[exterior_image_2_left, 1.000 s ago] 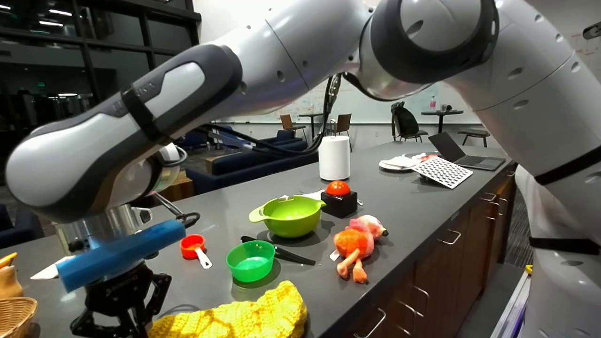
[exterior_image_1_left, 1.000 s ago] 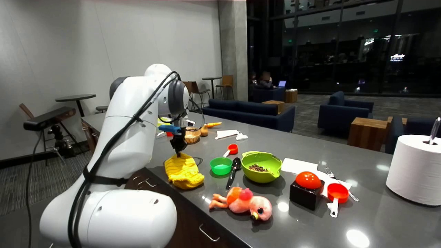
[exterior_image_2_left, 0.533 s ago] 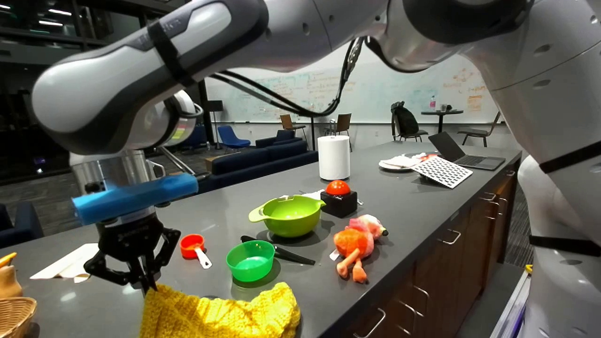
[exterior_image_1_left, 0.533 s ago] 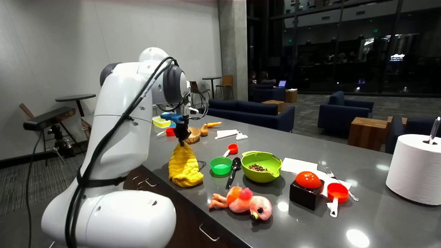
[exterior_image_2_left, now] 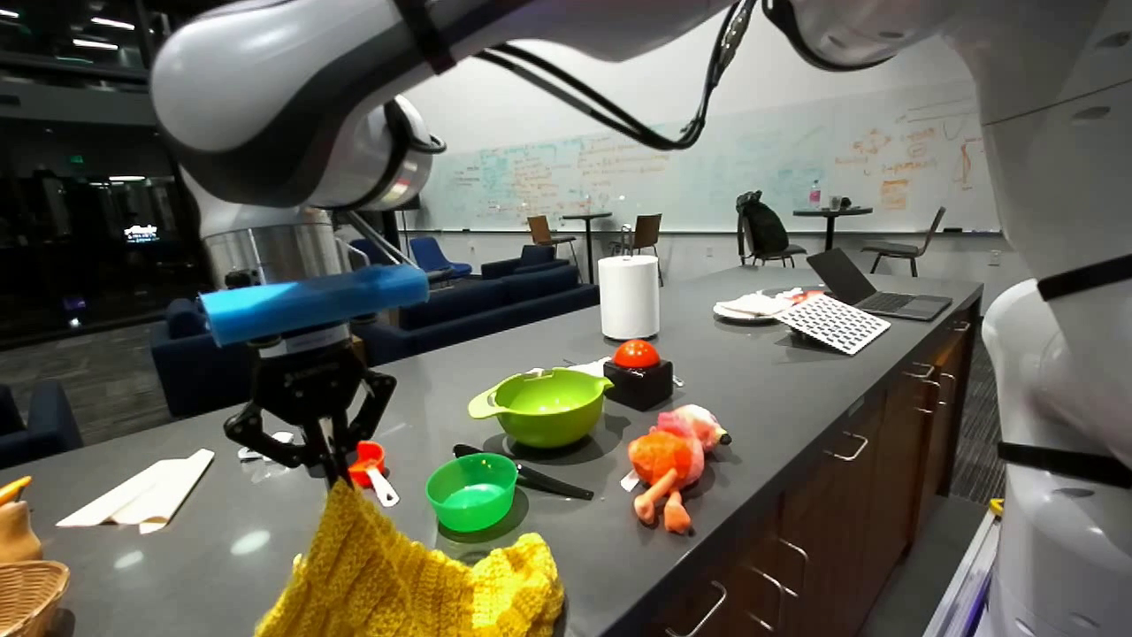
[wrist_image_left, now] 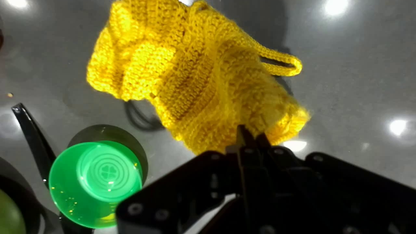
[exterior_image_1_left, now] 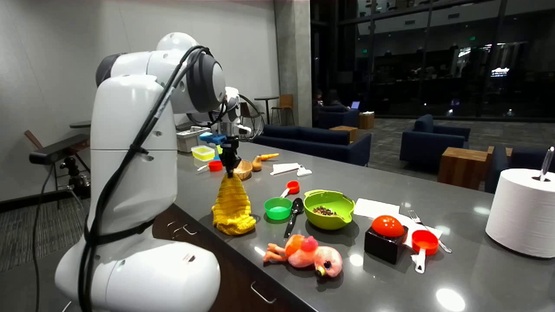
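Item: black jointed fingers (wrist_image_left: pixel 245 139). Set close together in a narrow pinch on the upper edge of a yellow knitted cloth (exterior_image_2_left: pixel 389 566); how deep the bite goes is hard to tell, the wrist view being dark at the tips.

Item: the same cloth. Standing in a peak below the fingers, since it is held at that edge alone; its lower folds sit bunched on a glossy dark-grey tabletop (exterior_image_1_left: pixel 381 288), which seems to bear much of the weight (a matching knitted loop (wrist_image_left: pixel 282 56) sticks out at one side).

Items near the cloth: a round translucent green plastic cup (exterior_image_2_left: pixel 471 509), upright; a black spoon (exterior_image_1_left: pixel 297 205), laid flat between that cup and a lime-green plastic mixing bowl (exterior_image_1_left: pixel 329 223) with handle and spout. The bowl's curved wall presumably gathers the small dark peppercorn-like bits (exterior_image_1_left: pixel 324 211) at its bottom. A red scoop (exterior_image_1_left: pixel 293 187) with a white handle lies close to the cup.

Item: a pink and orange plush flamingo (exterior_image_1_left: pixel 305 255), lying down near the tabletop's edge, probably too limp to stand.

Items farther off: a red dome button (exterior_image_1_left: pixel 387 226) on a square black box (exterior_image_1_left: pixel 382 245); a white paper-towel roll (exterior_image_1_left: pixel 520 212), upright, a metal rod (exterior_image_1_left: pixel 547 164) at its core apparently keeping it straight.
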Action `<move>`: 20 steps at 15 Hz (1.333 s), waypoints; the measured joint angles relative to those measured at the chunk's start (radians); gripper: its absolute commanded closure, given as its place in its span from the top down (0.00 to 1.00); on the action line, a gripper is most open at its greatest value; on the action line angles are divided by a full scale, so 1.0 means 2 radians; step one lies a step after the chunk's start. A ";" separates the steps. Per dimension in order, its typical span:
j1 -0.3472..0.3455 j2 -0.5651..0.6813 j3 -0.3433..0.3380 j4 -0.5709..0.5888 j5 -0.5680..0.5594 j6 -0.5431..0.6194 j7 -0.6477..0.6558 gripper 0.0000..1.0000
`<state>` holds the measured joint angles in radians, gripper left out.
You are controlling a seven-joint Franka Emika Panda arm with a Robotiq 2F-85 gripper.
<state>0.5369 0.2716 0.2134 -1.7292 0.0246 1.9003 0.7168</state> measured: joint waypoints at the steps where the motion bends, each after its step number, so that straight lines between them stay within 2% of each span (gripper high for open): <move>1: -0.004 -0.014 0.003 -0.014 0.000 0.002 0.008 0.01; 5: -0.024 -0.072 0.015 -0.079 0.006 0.020 0.032 0.01; 11: -0.069 -0.157 0.020 -0.206 0.062 0.079 0.023 0.01; 16: -0.113 -0.212 0.011 -0.331 0.132 0.150 -0.036 0.01; 20: -0.135 -0.247 -0.003 -0.421 0.202 0.196 -0.096 0.01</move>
<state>0.2678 -0.2225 0.2067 -2.5714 0.4278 2.2932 0.5247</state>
